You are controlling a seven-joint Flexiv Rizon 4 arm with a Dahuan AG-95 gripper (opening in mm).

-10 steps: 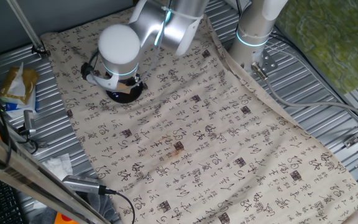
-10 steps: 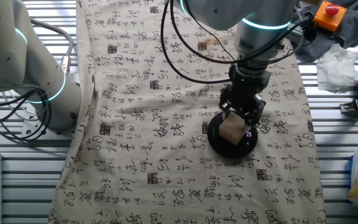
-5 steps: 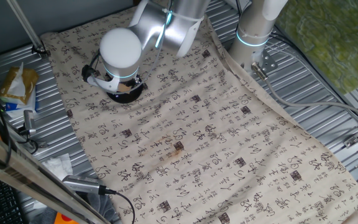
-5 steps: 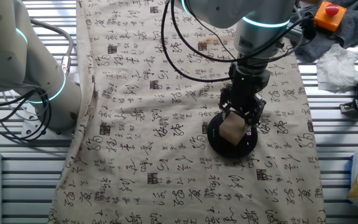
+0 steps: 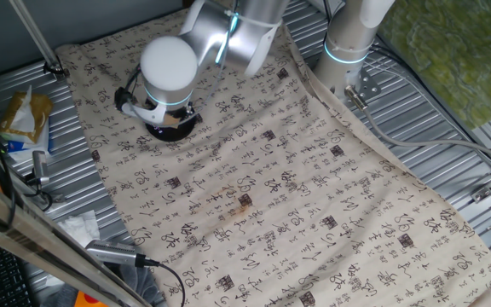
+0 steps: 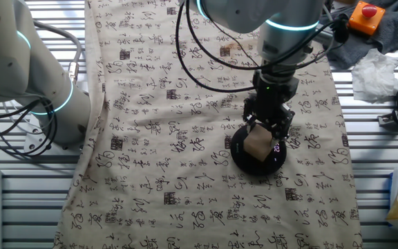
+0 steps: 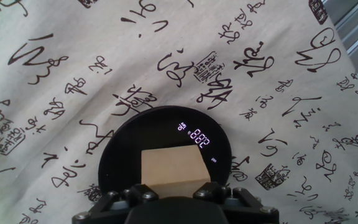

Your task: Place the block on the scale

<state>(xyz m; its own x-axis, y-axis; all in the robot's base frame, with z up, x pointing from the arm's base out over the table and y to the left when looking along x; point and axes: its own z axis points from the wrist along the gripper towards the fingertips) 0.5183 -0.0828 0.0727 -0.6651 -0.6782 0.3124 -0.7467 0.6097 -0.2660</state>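
We get bright, even light in both fixed views, nothing blown out, and shadows stay soft and short. The scale (image 7: 166,149) has a glossy top with a faint sheen, and its lit digits read a bit smeared in the hand view. The block (image 7: 173,167) looks slightly soft there, while the printed cloth (image 7: 73,74) stays sharper. Edges in the fixed views look mildly grainy

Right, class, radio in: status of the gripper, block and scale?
Gripper just above block, grip state unclear. Block sits on scale, display lit. Nothing in the way.
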